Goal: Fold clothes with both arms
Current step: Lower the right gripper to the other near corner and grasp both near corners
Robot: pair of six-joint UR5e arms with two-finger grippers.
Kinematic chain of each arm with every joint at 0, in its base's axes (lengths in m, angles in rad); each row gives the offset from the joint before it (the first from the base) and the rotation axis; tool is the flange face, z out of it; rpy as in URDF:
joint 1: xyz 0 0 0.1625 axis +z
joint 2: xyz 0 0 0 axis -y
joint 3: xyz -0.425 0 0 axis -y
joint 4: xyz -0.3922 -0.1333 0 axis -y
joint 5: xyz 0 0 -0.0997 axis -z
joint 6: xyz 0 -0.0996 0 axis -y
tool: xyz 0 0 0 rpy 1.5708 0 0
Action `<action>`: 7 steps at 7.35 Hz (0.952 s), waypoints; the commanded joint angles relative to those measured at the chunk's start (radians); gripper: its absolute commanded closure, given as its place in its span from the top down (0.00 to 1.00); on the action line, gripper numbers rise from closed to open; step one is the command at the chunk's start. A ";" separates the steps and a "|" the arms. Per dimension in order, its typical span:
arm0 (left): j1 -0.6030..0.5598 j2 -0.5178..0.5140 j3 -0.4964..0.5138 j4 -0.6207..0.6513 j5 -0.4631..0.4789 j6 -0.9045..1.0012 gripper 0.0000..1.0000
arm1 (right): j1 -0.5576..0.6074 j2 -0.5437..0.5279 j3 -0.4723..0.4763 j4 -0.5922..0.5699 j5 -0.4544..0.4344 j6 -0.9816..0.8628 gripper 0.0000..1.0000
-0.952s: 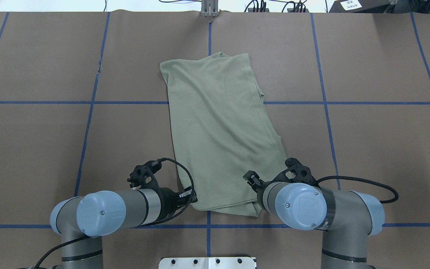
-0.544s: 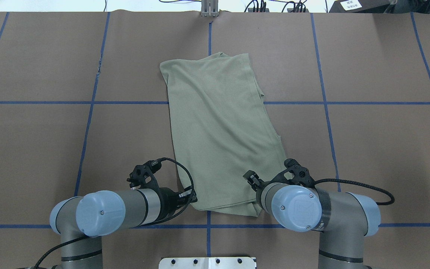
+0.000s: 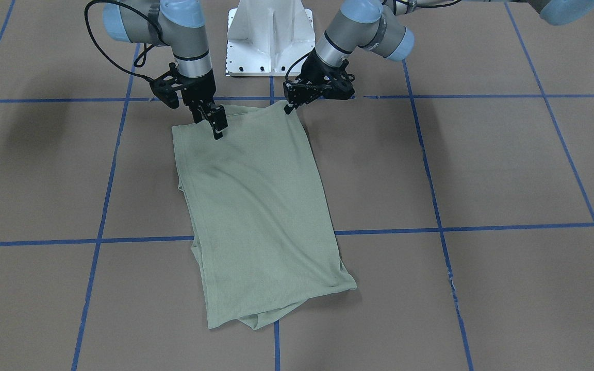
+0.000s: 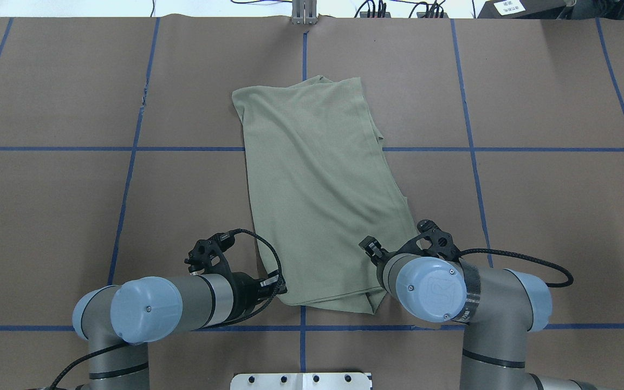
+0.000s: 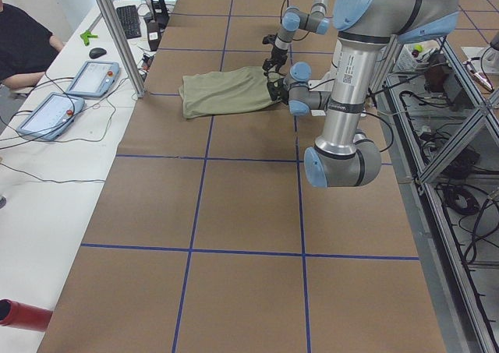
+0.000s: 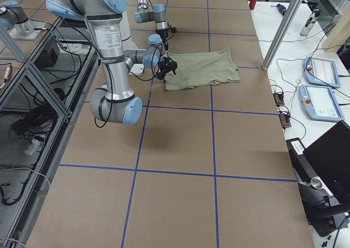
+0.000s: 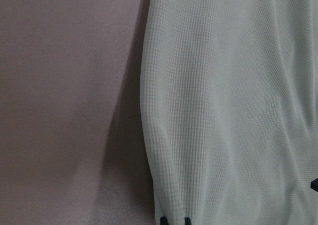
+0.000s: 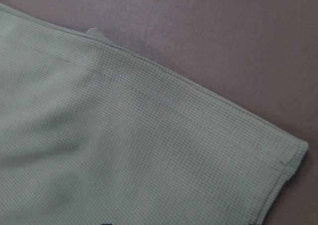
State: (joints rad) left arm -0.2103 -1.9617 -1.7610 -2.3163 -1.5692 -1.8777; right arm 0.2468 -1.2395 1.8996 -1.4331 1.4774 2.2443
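The sage-green shirt (image 3: pixel 256 206) lies folded in a long strip on the brown table, slanting across its middle (image 4: pixel 317 179). My left gripper (image 3: pixel 291 105) is at the shirt's near corner on my left, low on the table (image 4: pixel 278 287). In the left wrist view its fingertips (image 7: pixel 164 220) stand close together on the cloth edge (image 7: pixel 149 135), shut on it. My right gripper (image 3: pixel 218 129) hangs just over the shirt's other near corner (image 8: pixel 278 160). In the overhead view its wrist hides it. The gripper is wide open.
The white pedestal base (image 3: pixel 271 36) stands behind the shirt's near edge. Blue tape lines (image 4: pixel 472 149) grid the brown table. A metal post (image 5: pixel 117 33), tablets (image 5: pixel 93 79) and a seated person (image 5: pixel 23 45) are past the table's far side.
My right arm has shifted a little forward and farther onto the shirt's near right corner. My left arm and the shirt have not moved.
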 commanded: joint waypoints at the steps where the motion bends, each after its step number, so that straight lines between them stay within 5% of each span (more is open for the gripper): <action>1: -0.001 0.001 0.000 0.000 0.000 0.000 0.00 | -0.014 0.003 0.001 -0.001 0.006 0.000 0.94; 3: -0.001 0.001 0.000 0.000 0.000 0.000 0.00 | -0.021 0.003 0.000 -0.003 0.000 0.008 0.94; 4: -0.001 0.001 0.000 0.000 0.000 0.000 0.00 | -0.023 0.003 -0.001 -0.003 -0.005 0.017 0.84; 5: -0.001 0.001 0.000 0.000 0.000 0.000 0.00 | -0.021 0.006 0.003 -0.001 -0.005 0.020 0.55; 6: 0.000 0.001 0.000 0.000 0.000 0.000 0.00 | -0.018 0.020 0.003 -0.003 -0.005 0.023 0.06; 7: 0.000 0.001 0.000 0.000 0.000 0.000 0.00 | -0.018 0.021 0.001 -0.006 -0.005 0.024 0.00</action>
State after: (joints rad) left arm -0.2109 -1.9604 -1.7610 -2.3163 -1.5692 -1.8776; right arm 0.2274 -1.2243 1.9012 -1.4362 1.4729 2.2656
